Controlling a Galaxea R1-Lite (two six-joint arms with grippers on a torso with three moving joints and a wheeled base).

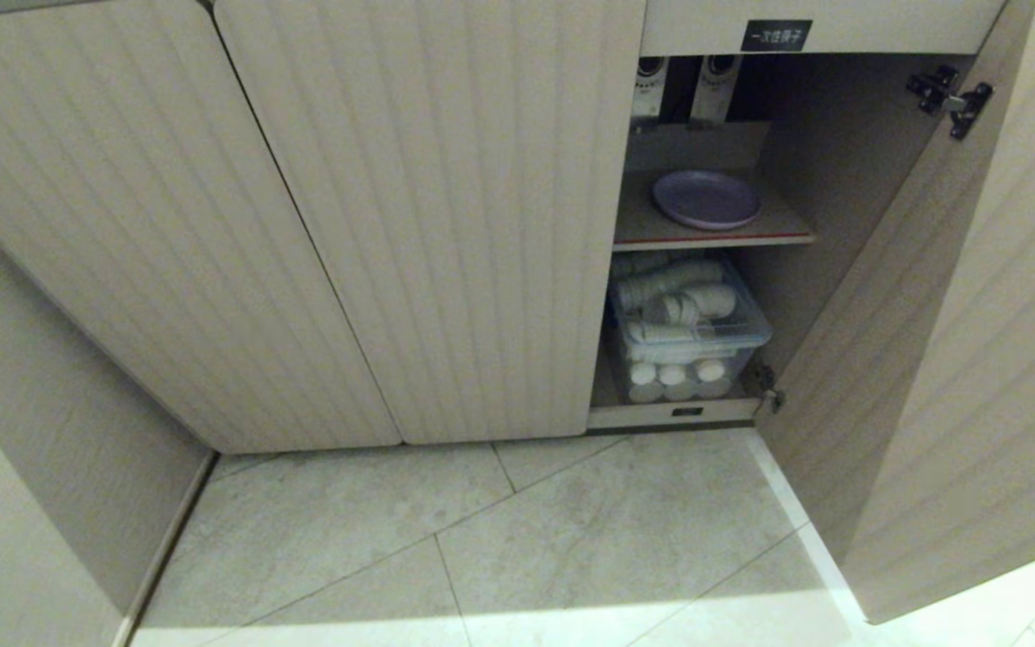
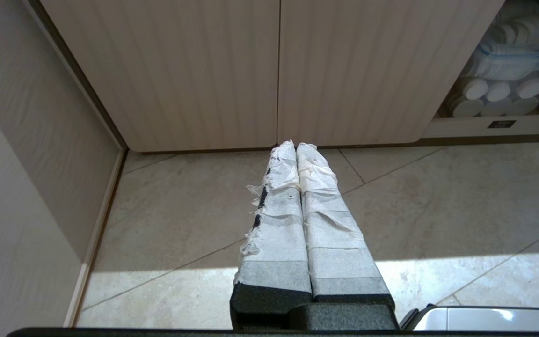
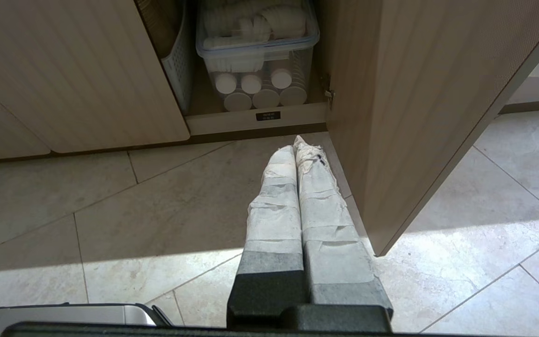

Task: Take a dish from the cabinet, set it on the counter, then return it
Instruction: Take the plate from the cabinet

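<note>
Floor (image 1: 571, 539): pale stone tiles with diagonal grout lines, a band of sunlight along the near side, shade toward the cabinet foot.

Left gripper (image 2: 296, 146): seen only in its wrist view, low over the floor, pointing at the two closed doors. Two fingers (image 2: 279, 220), wrapped in white tape, frayed along one side, pressed together along their whole length. Nothing between them.

Right gripper (image 3: 296, 142): seen only in its wrist view, low over the floor, tips near the foot of the open door. Two taped fingers (image 3: 274, 220), pressed together, holding nothing.

Cabinet (image 1: 446, 225): beige, vertically ribbed doors with rounded lower corners. Three doors counted: two closed on the left, one open door (image 1: 931, 359) swung out on the right. Two hinges show, one up on the open door (image 1: 949, 94), one near its foot. One small black label (image 1: 776, 35) with white characters above the opening.

Dish (image 1: 706, 199): one, lavender, round and shallow, lying flat on the red-edged shelf (image 1: 715, 239) inside the open compartment, toward the shelf's right half, just behind its front edge. Nothing touches it.

Below the shelf: one clear plastic bin (image 1: 688, 337) on the cabinet bottom, filled with stacks of white cups lying on their sides; exact count cannot be told.
</note>
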